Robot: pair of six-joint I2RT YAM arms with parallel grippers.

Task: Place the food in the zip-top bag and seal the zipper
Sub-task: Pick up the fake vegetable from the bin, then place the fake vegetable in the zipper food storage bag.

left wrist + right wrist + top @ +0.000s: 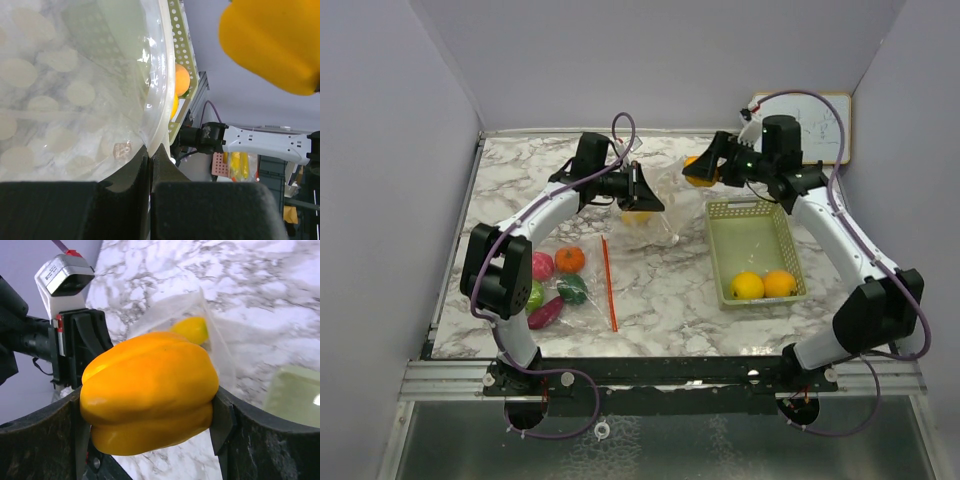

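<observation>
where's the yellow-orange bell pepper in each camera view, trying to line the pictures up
top external: the pepper is upper centre, clamped in the right gripper, off the basket's far left corner.
left wrist: the pepper fills the top right corner, close and blurred.
right wrist: the pepper sits dead centre between the fingers.
shared landmark: the clear zip-top bag, next to the pepper in all three.
</observation>
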